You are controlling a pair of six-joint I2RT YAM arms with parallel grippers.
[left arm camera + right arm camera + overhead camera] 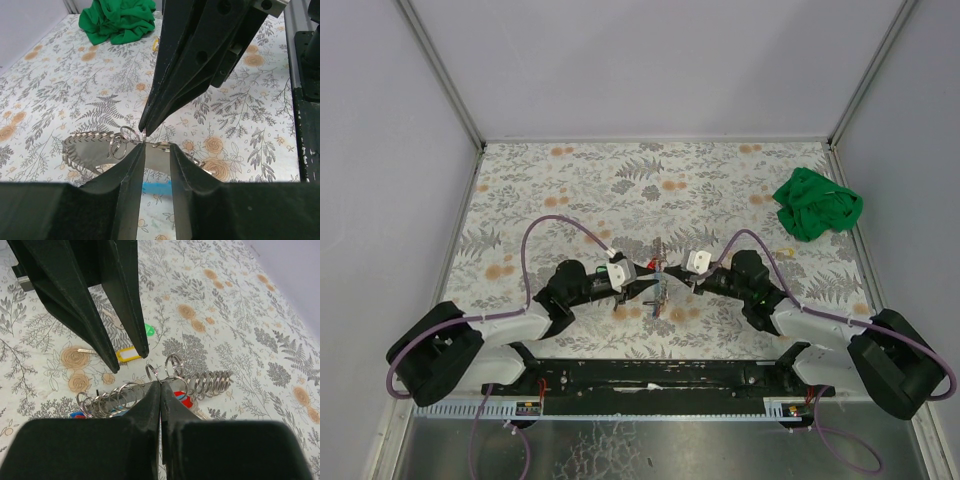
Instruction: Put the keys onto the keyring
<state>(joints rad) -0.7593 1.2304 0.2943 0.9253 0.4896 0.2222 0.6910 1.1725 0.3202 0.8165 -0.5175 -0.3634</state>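
Keys [129, 354] on floral tablecloth [570, 170]; grey walls [650, 60] around; green cloth [817, 205] far-right corner.

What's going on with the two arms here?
Both arms meet over a metal ring holder. The right gripper is shut, its tip at one of the rings; whether it actually pinches one is unclear. The left gripper faces it, jaws apart. The green key and yellow key lie on the table nearby, neither held.
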